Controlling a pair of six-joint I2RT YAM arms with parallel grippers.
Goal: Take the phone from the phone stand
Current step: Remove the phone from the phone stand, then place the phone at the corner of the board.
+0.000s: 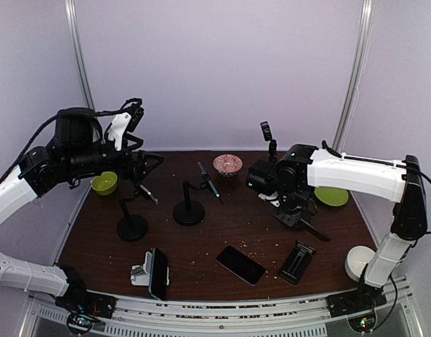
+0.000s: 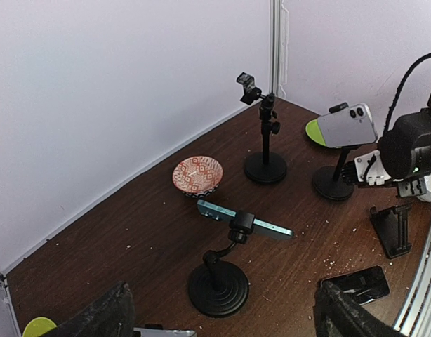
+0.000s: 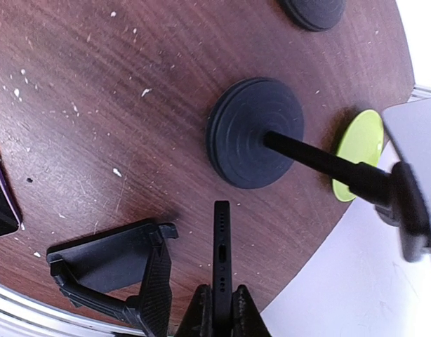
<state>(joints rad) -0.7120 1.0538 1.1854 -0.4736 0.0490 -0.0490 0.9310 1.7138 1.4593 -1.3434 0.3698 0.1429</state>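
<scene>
Here, right end effector [image 3: 221, 307] pinches a black phone [image 3: 222, 246], phone stand [image 3: 110, 272] at eight o'clock; left end effector [image 2: 222, 312] spread.

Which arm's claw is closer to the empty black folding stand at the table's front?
Right. The right gripper, clamped on a dark phone, is just behind the folding stand; the left gripper, open, is far away at the back left.
</scene>
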